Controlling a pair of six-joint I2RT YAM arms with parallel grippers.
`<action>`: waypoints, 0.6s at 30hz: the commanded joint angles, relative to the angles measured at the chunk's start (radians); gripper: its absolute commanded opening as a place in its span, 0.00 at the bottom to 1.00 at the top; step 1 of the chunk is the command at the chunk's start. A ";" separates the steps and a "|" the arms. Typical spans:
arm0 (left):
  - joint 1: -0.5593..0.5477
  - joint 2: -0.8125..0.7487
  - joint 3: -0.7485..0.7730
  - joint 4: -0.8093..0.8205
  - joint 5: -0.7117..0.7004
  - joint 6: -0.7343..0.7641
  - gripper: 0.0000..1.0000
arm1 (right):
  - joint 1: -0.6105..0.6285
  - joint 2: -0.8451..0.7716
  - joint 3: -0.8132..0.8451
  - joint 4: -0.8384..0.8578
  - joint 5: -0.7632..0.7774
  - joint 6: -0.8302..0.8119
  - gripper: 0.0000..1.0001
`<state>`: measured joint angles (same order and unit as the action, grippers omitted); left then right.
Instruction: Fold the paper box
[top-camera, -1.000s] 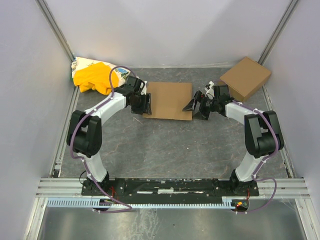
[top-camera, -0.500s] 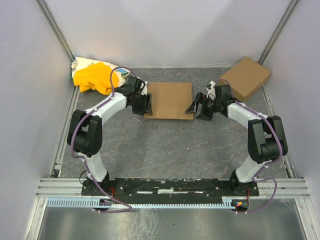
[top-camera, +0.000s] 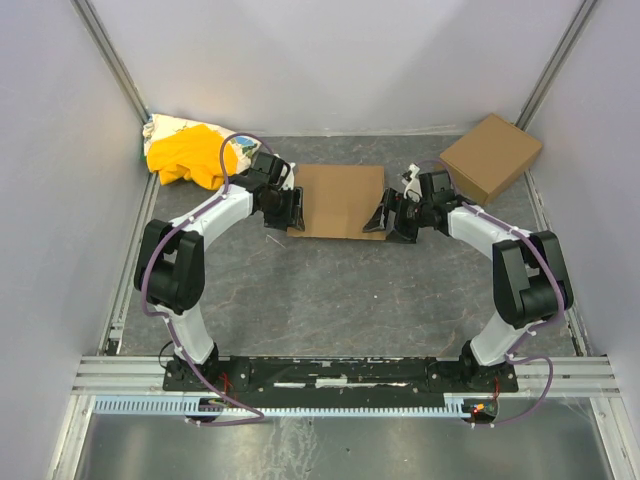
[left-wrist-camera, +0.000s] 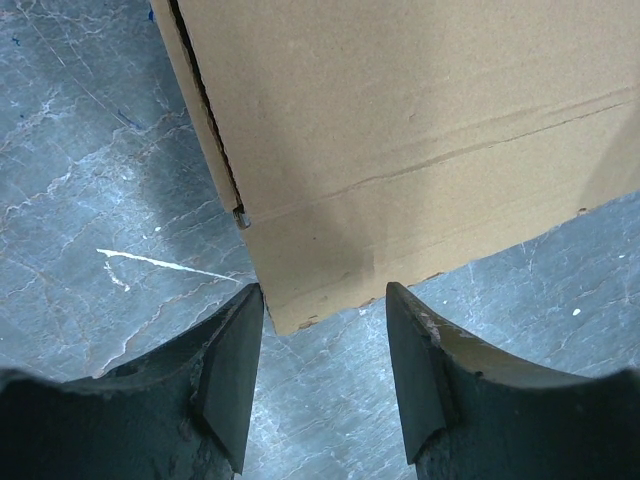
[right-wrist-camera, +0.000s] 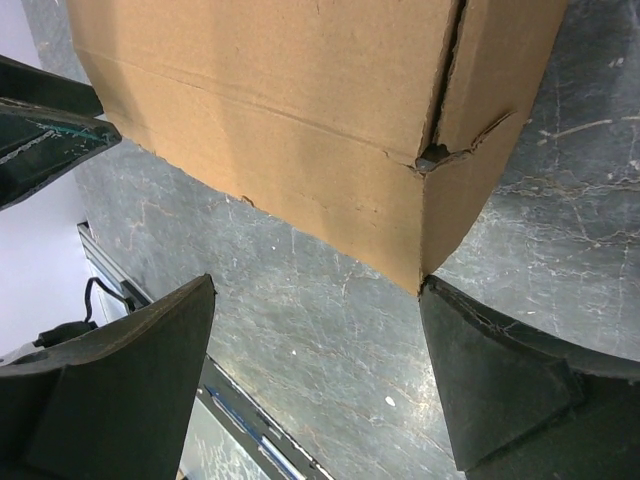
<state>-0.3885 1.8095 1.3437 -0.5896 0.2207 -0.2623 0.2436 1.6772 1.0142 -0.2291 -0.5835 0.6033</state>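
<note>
The paper box (top-camera: 338, 200) lies closed and flat on the table's middle, plain brown with creases showing. My left gripper (top-camera: 288, 212) is at its near left corner. In the left wrist view that corner (left-wrist-camera: 300, 300) pokes just between the open fingertips (left-wrist-camera: 240, 330), and the left gripper (left-wrist-camera: 325, 312) grips nothing. My right gripper (top-camera: 385, 216) is at the near right corner. In the right wrist view, the right gripper (right-wrist-camera: 315, 285) stands wide open. The box corner (right-wrist-camera: 425, 240) touches the tip of one finger (right-wrist-camera: 470, 350).
A second brown cardboard box (top-camera: 490, 157) sits at the back right near the wall. A yellow-and-white cloth bundle (top-camera: 190, 152) lies at the back left. Grey walls close in the table on three sides.
My right gripper has moved a little at the box's near right corner, its jaws narrowing slightly. The left gripper has stayed put.
</note>
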 joint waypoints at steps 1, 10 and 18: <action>-0.006 -0.045 0.044 0.019 0.048 0.028 0.59 | 0.016 -0.036 0.059 -0.005 -0.015 -0.005 0.90; -0.005 -0.054 0.043 0.017 0.047 0.028 0.59 | 0.018 -0.071 0.073 -0.014 -0.053 0.026 0.90; -0.006 -0.055 0.042 0.015 0.041 0.029 0.59 | 0.017 -0.055 0.072 0.042 -0.114 0.086 0.89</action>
<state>-0.3862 1.8091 1.3437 -0.5961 0.2115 -0.2615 0.2489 1.6444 1.0435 -0.2665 -0.6132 0.6460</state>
